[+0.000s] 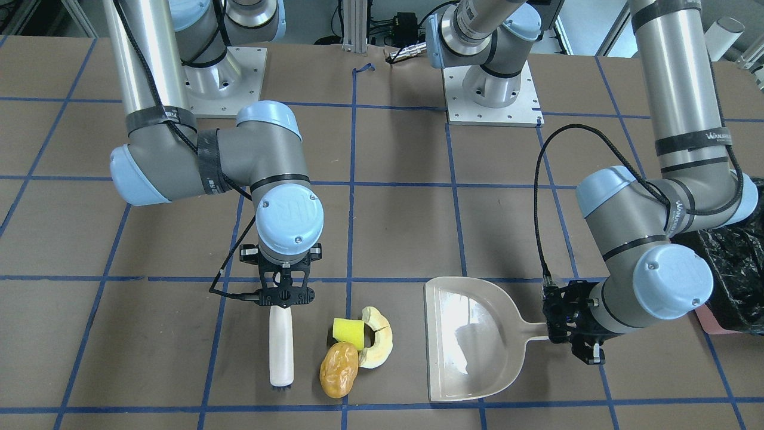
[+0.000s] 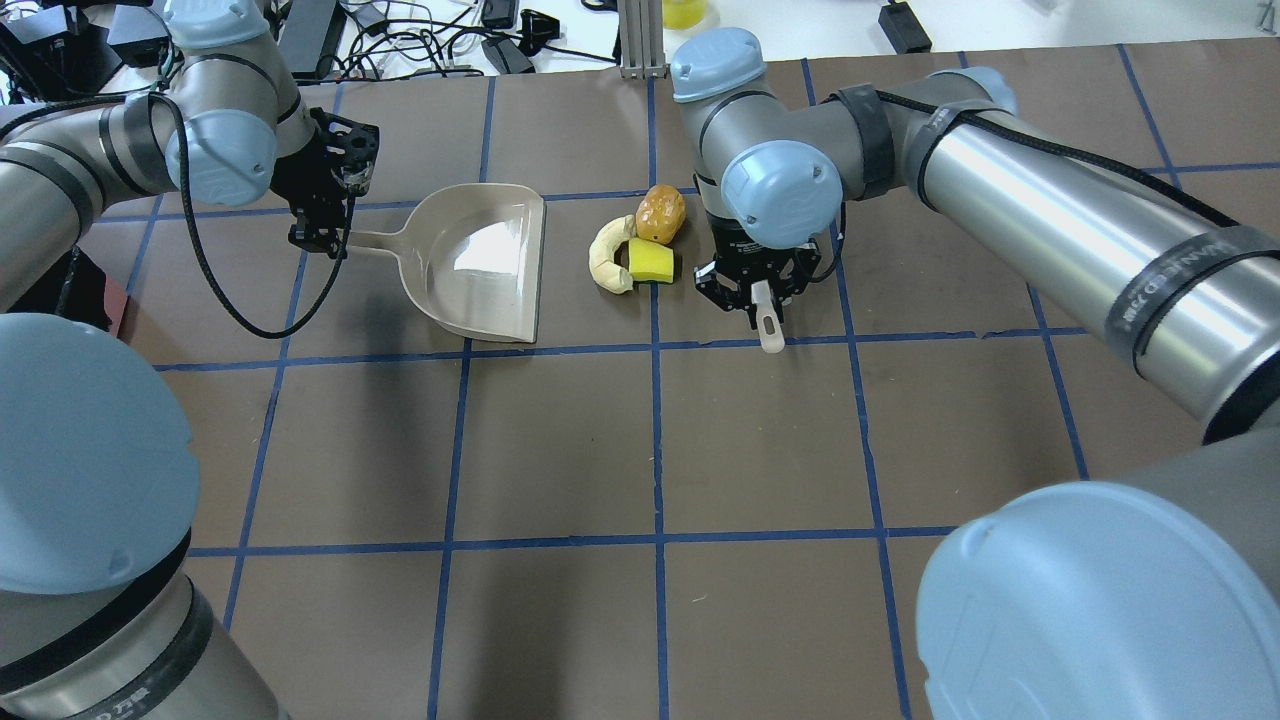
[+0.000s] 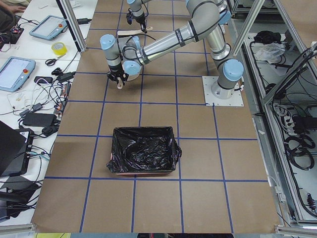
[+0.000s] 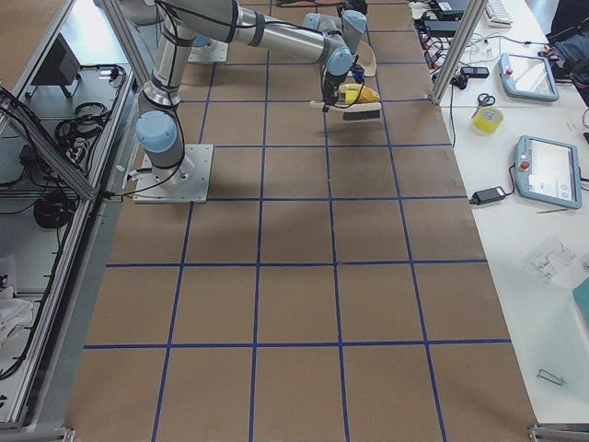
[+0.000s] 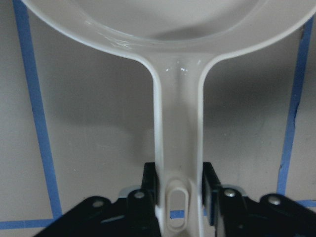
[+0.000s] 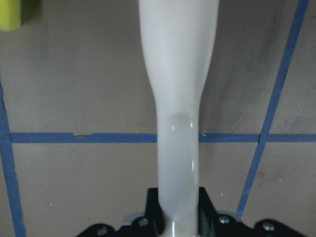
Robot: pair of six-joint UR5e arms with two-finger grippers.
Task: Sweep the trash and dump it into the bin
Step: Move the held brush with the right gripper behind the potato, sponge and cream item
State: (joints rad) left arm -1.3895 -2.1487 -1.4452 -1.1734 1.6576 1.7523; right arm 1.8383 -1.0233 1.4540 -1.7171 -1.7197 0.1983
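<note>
Nearest the operators' side of the table (image 1: pixel 406 215) lie the three pieces of trash, bunched together: an orange-brown lump (image 1: pixel 338 369), a yellow-green block (image 1: pixel 348 332) and a cream crescent slice (image 1: pixel 376 343). One brush (image 1: pixel 281 346) is held above the table alongside them on one side. One dustpan (image 1: pixel 439 346) sits flat on the other, its open mouth turned toward them. That layout suggests a sideways sweep would push the pile straight into the pan.

Just behind, the right gripper (image 1: pixel 285 297) is clamped on the brush handle, bristles pointing away from the robot. The left gripper (image 1: pixel 552 331) is clenched on the end of the dustpan handle, steadying it and ready to lift.

Farther off on the robot's left stands the one bin (image 1: pixel 743 269), its black bag open. Nothing is in the pan yet.
</note>
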